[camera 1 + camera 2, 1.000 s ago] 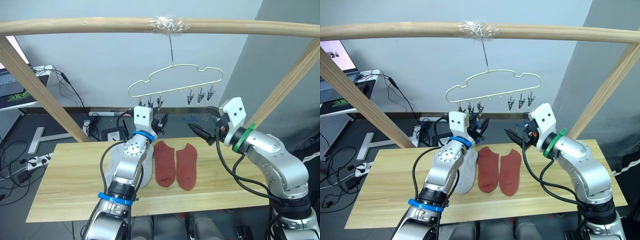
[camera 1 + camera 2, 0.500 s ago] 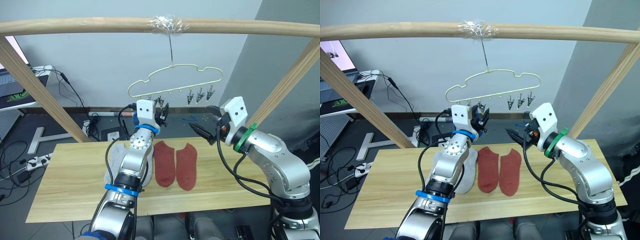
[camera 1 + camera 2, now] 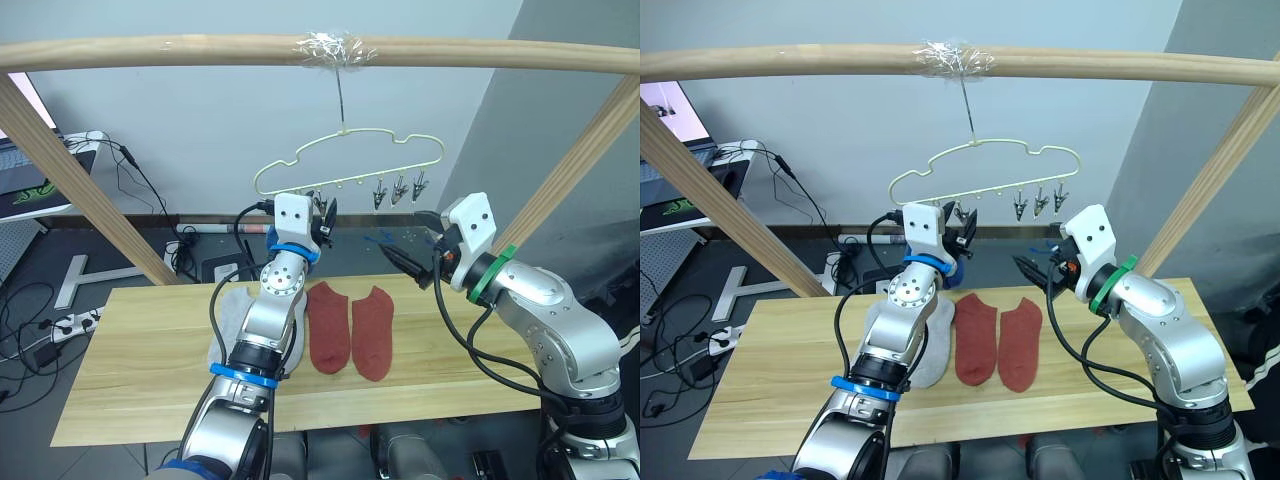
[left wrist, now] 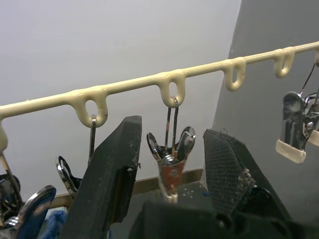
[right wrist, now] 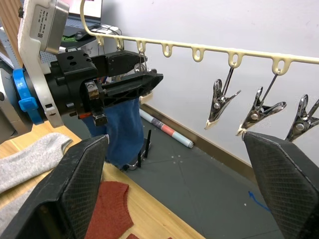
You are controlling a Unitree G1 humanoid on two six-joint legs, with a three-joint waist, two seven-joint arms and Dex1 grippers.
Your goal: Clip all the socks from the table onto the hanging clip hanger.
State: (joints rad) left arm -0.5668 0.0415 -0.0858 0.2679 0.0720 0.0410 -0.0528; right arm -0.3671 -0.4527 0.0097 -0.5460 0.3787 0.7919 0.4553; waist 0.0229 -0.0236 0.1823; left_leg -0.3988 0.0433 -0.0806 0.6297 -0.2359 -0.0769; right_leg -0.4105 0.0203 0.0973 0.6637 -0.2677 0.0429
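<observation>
The left gripper (image 4: 172,164), fingers spread, brackets a metal clip (image 4: 172,149) on the clip hanger (image 3: 350,160), while the right gripper (image 3: 398,258) hangs released nearby.

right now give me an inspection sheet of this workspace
surface: wooden table, plank top.
job's things: two red socks and grey socks flat on the table; blue sock hanging from the hanger.
clutter: nothing seen.
grippers: left gripper open around a hanger clip; right gripper open, holding nothing.
cables: black cables on both arms; leads on the floor.
surroundings: wooden rail, grey wall.
</observation>
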